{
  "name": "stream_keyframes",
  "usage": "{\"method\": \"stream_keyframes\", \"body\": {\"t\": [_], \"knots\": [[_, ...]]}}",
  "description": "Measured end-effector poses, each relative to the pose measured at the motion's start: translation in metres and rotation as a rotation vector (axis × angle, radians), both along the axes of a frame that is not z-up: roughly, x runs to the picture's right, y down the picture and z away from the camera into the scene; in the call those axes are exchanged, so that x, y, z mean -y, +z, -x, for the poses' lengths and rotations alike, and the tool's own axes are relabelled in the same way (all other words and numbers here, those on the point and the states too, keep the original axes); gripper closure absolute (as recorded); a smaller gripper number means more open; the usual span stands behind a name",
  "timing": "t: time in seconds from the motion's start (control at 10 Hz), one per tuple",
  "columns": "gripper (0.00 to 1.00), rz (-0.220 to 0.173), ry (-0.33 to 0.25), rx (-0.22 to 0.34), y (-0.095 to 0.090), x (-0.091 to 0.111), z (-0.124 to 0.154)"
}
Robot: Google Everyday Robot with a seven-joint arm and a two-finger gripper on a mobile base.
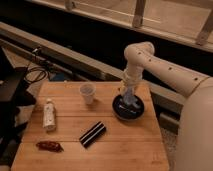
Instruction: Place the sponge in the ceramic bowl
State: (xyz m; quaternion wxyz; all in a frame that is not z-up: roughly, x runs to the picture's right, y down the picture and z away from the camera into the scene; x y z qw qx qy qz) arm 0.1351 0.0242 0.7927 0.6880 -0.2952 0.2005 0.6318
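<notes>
The ceramic bowl, dark and glossy, sits on the right side of the wooden table. My gripper hangs straight down over the bowl from the white arm coming in from the right, and its tip is well above the rim. A blue-grey patch at the gripper's tip, above the bowl, is its fingers. I cannot tell whether the sponge rests on the bowl's bottom or is still held.
A small white cup stands left of the bowl. A white bottle lies at the table's left. A black block with white stripes and a reddish-brown packet lie near the front. Dark equipment and cables are at the left.
</notes>
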Motion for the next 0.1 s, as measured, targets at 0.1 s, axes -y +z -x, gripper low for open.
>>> {"method": "stream_keyframes", "body": {"t": [0.1], "knots": [[0.54,-0.002,0.003,-0.001,0.001,0.0005,-0.0013]]}}
